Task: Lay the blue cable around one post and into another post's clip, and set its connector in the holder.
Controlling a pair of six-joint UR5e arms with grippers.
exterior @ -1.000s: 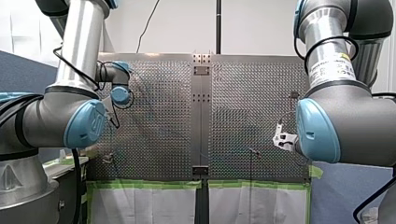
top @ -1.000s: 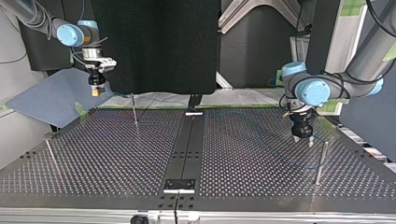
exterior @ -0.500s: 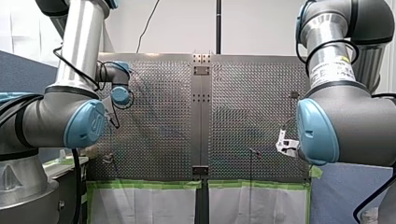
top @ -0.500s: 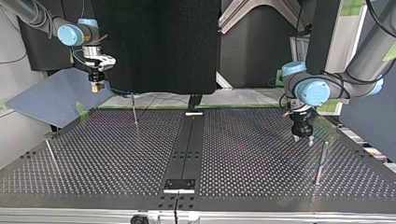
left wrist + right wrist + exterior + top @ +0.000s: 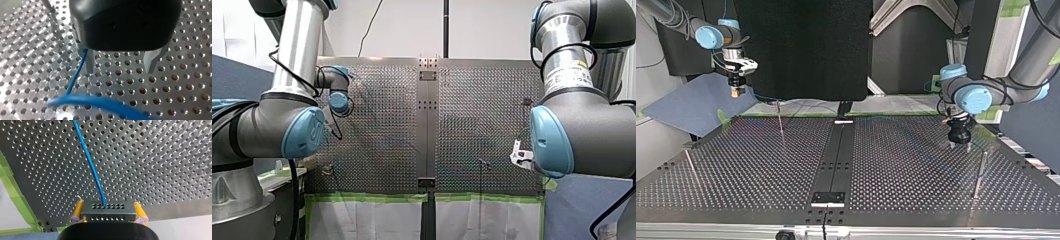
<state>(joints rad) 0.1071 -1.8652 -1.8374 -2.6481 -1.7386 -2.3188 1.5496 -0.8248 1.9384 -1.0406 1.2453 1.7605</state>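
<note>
— Right gripper (image 5: 108, 203): what's its state, and what worries you most?
— Its yellow pads are clamped on the grey connector (image 5: 110, 216), held high beyond the far edge of the perforated table (image 5: 906, 170) in the top view. The blue cable (image 5: 90, 165) leaves the connector straight ahead of that gripper and runs out over the table. The biggest risk, I'd judge, is that long free span swinging wide of the posts, since nothing pins it.
— And the left gripper (image 5: 119, 71)?
— Its metal fingers are spread and grip nothing. The cable runs down against one finger (image 5: 88, 62) and away to the outside, not across the gap, so closing from there would likely catch air. That gripper hangs low over the table near the tall post (image 5: 979, 172).
— Smaller risks?
— Slack could snag on the thin post (image 5: 780, 119). A pull along the cable could also twist the connector in the pads. I cannot pick out the holder for certain.
</note>
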